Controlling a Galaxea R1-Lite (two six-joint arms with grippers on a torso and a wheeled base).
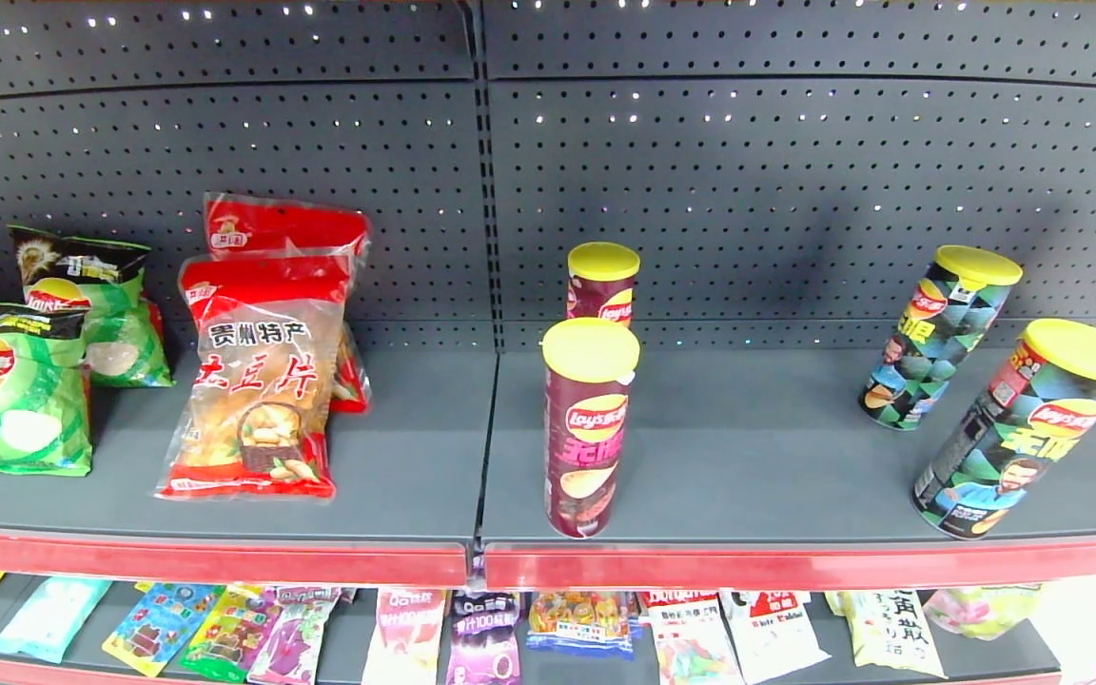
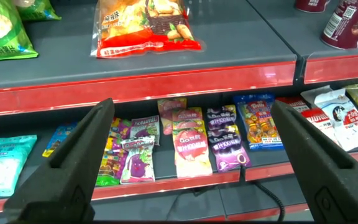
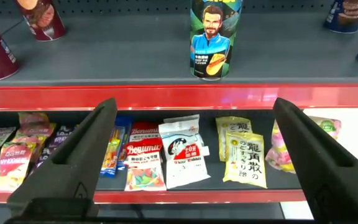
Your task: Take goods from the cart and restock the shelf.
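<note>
The left claw (image 2: 192, 106) is spread wide and holds nothing; the right claw (image 3: 194, 102) is just as wide and empty. Both sit low in front of the shelf (image 1: 757, 457), facing its red front edge.

Ahead of the left claw and higher, a clear bag of potato slices (image 2: 146, 25) with a red top lies on the shelf board. Straight ahead of that claw, rows of candy packets (image 2: 191, 140) lie on the lower shelf (image 2: 179, 180).

Ahead of the right claw and higher, a patterned can (image 3: 213, 37) with a man's picture stands upright near the front edge. A second patterned can (image 1: 938, 338) stands farther back. Toward the robot's left a maroon can (image 1: 589, 428) with a yellow lid stands at the front edge, with another maroon can (image 1: 602, 283) behind it. White packets (image 3: 182, 152) and yellow packets (image 3: 247, 158) lie on the lower shelf ahead of the right claw.
</note>
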